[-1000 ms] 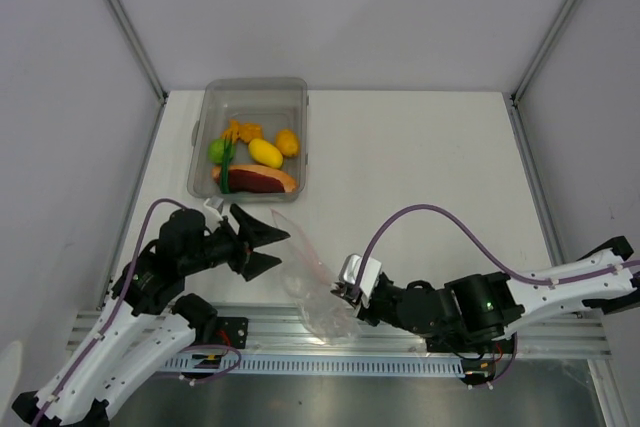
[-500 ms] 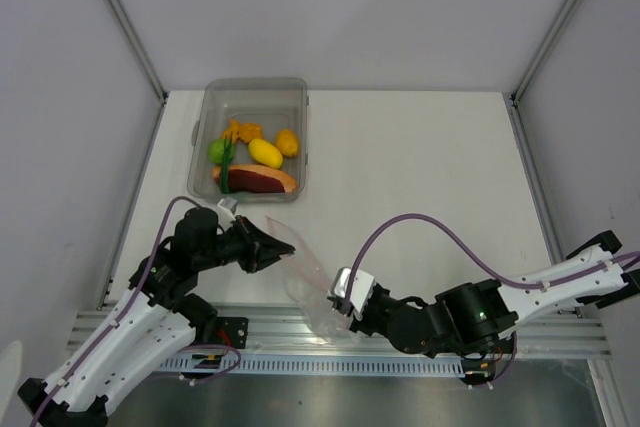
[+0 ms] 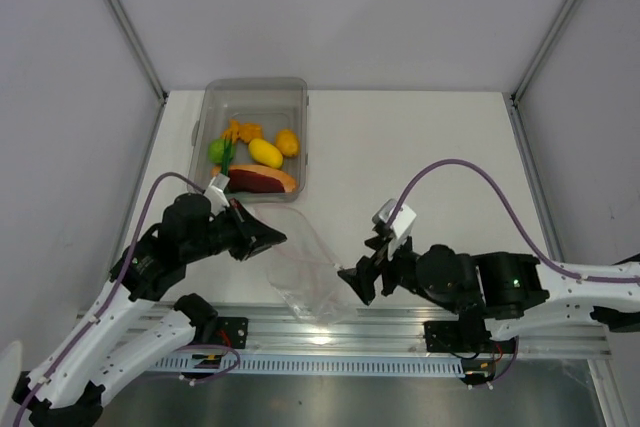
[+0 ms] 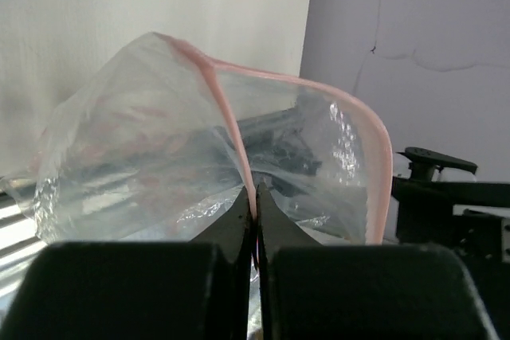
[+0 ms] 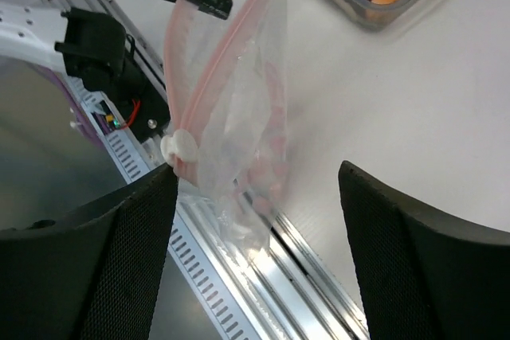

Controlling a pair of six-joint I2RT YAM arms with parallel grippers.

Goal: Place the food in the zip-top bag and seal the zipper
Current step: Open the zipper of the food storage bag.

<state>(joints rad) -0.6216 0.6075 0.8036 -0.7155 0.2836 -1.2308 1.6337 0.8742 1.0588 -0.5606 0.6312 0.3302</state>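
Left jaws: pressed together, pinching the zipper (image 4: 225, 109) of the bag (image 3: 308, 282). Bag sits at the near edge of the counter (image 3: 420, 167), between the arms, mouth gaping. Right jaws: spread, with the bag hanging between them, ungripped. Food (image 3: 255, 159): all in the bin (image 3: 255, 85), far left corner.

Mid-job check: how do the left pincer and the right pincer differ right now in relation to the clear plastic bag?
The left pincer is shut, pinching the thin pink-red zipper strip of the small transparent crinkly plastic bag; the right pincer is open and grips nothing. The left pincer is at the bag's mouth edge; the right pincer is by its opposite side. Both are black, two-fingered and point toward the bag.
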